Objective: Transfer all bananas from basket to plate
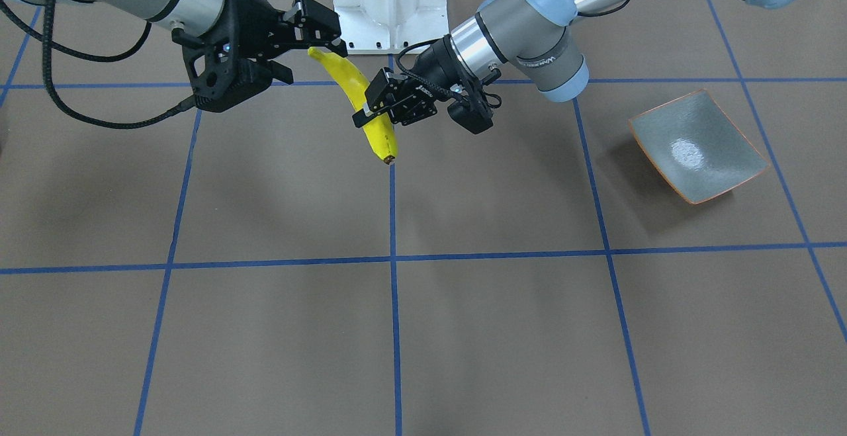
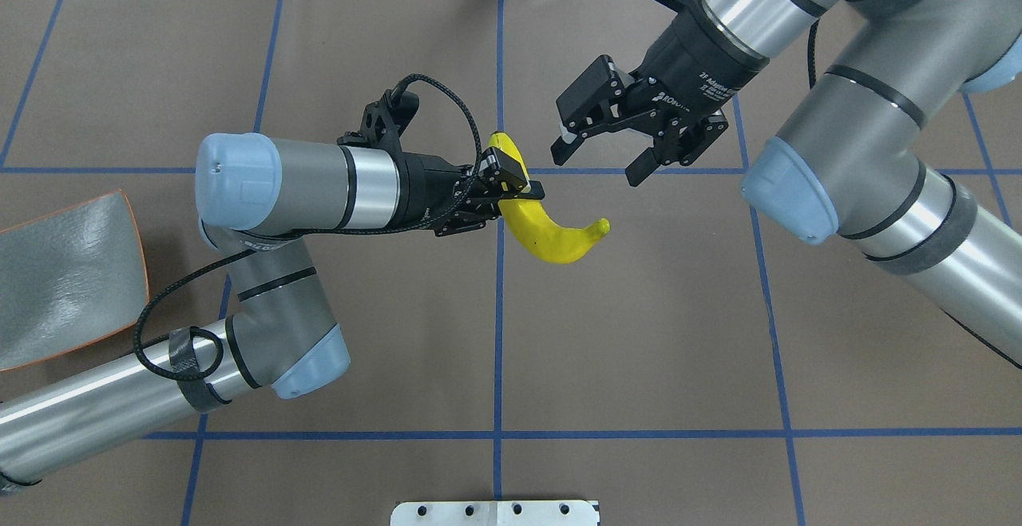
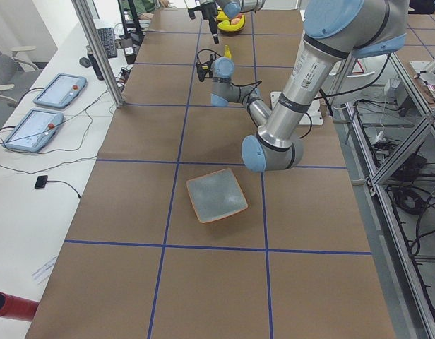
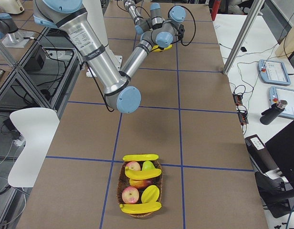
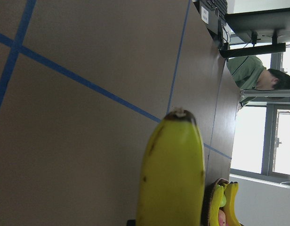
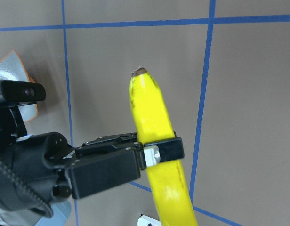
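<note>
Left fingers (image 6: 165, 147) clamped on banana (image 2: 551, 235), mid-air over counter (image 2: 639, 334) centre. Right fingers (image 2: 647, 165) apart, just beside stem end. Swing left to plate (image 2: 64, 278), lower flat, then release. 3 bananas (image 4: 140, 157) in basket (image 4: 119, 192).

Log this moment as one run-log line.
left gripper: shut on bright yellow curved banana, midair | right gripper: open, near stem end | square grey-green plate: empty | woven basket: three bananas remain
</note>
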You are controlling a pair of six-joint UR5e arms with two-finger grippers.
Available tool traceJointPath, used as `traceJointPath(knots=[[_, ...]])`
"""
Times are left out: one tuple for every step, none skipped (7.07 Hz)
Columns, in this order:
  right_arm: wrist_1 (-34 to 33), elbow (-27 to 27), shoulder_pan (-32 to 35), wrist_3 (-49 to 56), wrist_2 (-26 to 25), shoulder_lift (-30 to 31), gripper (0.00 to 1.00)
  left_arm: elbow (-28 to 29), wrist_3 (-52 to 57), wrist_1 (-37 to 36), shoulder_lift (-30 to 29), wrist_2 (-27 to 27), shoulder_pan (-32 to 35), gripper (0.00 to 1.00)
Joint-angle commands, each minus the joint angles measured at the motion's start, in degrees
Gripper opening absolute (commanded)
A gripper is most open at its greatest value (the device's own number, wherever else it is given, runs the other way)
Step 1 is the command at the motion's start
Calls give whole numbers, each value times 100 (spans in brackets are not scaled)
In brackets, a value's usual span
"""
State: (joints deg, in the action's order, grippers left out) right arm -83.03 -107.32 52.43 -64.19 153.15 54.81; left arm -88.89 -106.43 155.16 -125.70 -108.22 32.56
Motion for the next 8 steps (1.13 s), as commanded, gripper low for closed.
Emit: traceJointPath(knots=[[-11, -376, 537, 64, -152, 450, 100, -23, 43, -12, 491, -694, 711, 0], [-11, -560, 662, 65, -606, 643, 100, -58, 226, 6, 842, -1049, 1134, 0], [-20, -571, 716, 91, -1072, 784, 100, -275, 515, 6, 1490, -1139, 1408, 0], [-29, -562, 620, 213, -1738, 977, 99, -608, 744, 6, 2253, -1158, 1637, 0], [-81, -441, 567, 762, -2223, 1223, 99, -803, 1042, 6, 2878, -1288, 1944, 0], [-82, -135, 741, 1385, -2332, 1364, 99, -840, 1489, 14, 3294, -1629, 2243, 0], [-82, 25, 864, 1853, -2360, 1574, 99, -840, 1859, 41, 3750, -1850, 2402, 0], [-82, 61, 857, 2014, -2386, 1733, 99, -884, 2132, 58, 4120, -1852, 2413, 0]])
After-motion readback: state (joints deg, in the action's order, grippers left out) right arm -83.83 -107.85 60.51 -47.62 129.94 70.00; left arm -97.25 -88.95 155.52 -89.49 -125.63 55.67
